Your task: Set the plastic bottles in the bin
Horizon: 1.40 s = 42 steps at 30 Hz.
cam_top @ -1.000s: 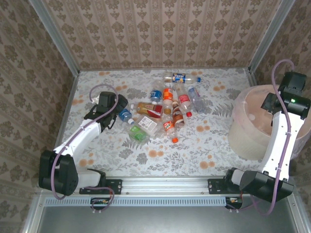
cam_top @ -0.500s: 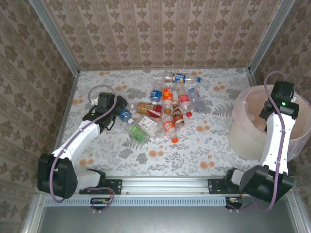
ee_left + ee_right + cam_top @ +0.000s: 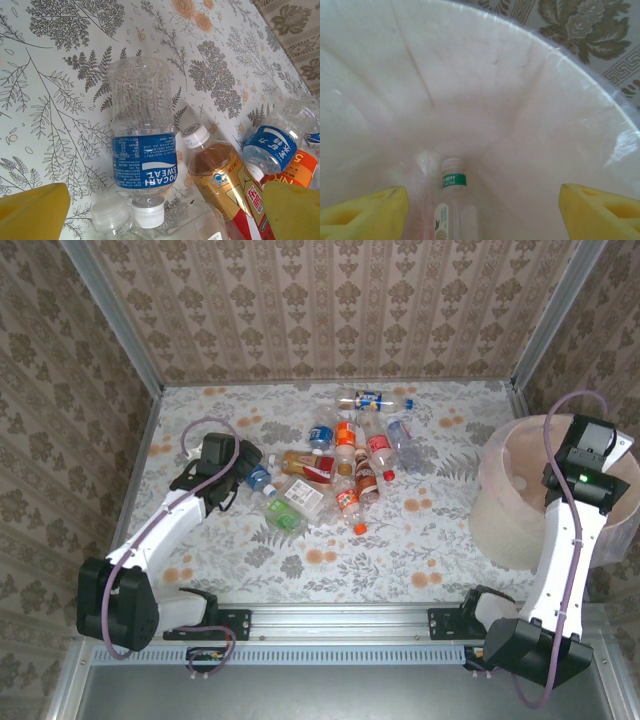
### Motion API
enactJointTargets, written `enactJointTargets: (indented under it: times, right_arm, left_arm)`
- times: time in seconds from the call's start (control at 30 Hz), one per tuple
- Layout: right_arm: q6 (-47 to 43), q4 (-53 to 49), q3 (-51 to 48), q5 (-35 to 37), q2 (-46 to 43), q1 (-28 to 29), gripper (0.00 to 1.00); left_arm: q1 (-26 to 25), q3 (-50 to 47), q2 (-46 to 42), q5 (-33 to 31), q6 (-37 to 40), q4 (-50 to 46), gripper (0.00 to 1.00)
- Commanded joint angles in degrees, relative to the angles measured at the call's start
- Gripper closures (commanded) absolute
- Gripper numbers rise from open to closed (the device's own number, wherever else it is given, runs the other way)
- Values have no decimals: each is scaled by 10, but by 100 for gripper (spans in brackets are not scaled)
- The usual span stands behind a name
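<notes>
Left pincer [image 3: 161, 214], jaws spread wide, above the Pocari Sweat bottle [image 3: 144, 150] on the counter [image 3: 60, 100]. The bottle's long axis runs frame top to bottom, cap lowermost, crosswise between the fingertips. Right pincer [image 3: 482, 210], jaws parted and empty, over the bin [image 3: 470, 75], green-labelled bottle [image 3: 452, 200] inside.

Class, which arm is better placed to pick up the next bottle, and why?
Left. The left gripper hangs open over the blue-label bottle; the right gripper is open above the bin, far from the pile.
</notes>
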Motion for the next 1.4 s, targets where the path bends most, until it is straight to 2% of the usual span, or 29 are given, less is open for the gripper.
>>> enactJointTargets:
  times: [0.0,0.23,0.33,0.5,0.6,0.77,0.93,1.17,1.37]
  right_arm:
    - [5,30,-13,-28,-23,0,17]
    - [21,66,-23,-61,-54,25,0]
    - [32,73,-16,-81,-56,60,0]
    - [35,105,-5,-70,-56,162,0]
    - [41,146,-9,-77,-62,215,0]
    - [49,218,-23,-142,-63,279,0]
    - [70,293,-59,-190,-65,332,0]
    - [120,406,-130,-265,-75,389,0]
    - [104,480,-172,-302,-68,429,0]
  left_arm:
    - [2,-7,-2,2,-13,-19,0]
    - [2,5,19,18,5,-38,0]
    - [3,12,31,35,15,-40,0]
    - [0,16,38,67,32,-33,0]
    - [-7,17,37,60,38,-50,0]
    - [-34,12,34,44,33,-81,0]
    - [-67,-2,32,29,-20,-110,0]
    - [-114,-25,20,63,-83,-142,0]
    - [-109,-51,14,49,-105,-121,3]
